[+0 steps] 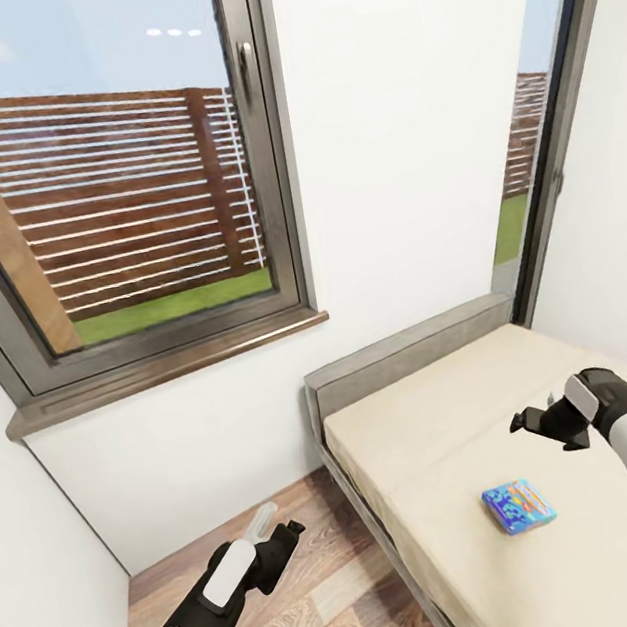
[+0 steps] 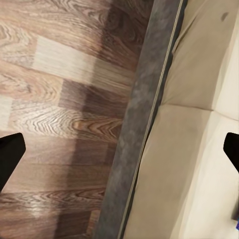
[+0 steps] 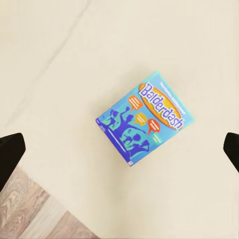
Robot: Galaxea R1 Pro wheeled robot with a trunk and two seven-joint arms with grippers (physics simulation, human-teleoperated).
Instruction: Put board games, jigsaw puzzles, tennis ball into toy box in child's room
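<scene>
From the head camera, the robot faced a white wall with a large window [image 1: 121,182] looking onto a brown slatted fence [image 1: 114,203] and a strip of grass, with a second narrow window at the far right. Below lay a bed [image 1: 454,433] with a cream mattress and a grey frame, and on it, flat and alone, a small blue board game [image 1: 519,506]. The right gripper [image 1: 549,423] hung above the mattress, beyond the game box and apart from it, its dark fingers spread with nothing between them. The left gripper [image 1: 277,532] was held low over the wooden floor [image 1: 300,609] beside the bed; from this angle I could not tell how its fingers stood. In the left wrist camera, the two dark fingertips [image 2: 10,157] sat at opposite edges of the picture, wide apart and empty, over the wood planks, the grey bed frame [image 2: 142,124] and the cream mattress. In the right wrist camera, the fingertips [image 3: 10,154] were likewise spread wide, and the blue game box [image 3: 144,117], lettered "Balderdash", lay tilted on the mattress between them and beneath, untouched, with a corner of the floor showing.
</scene>
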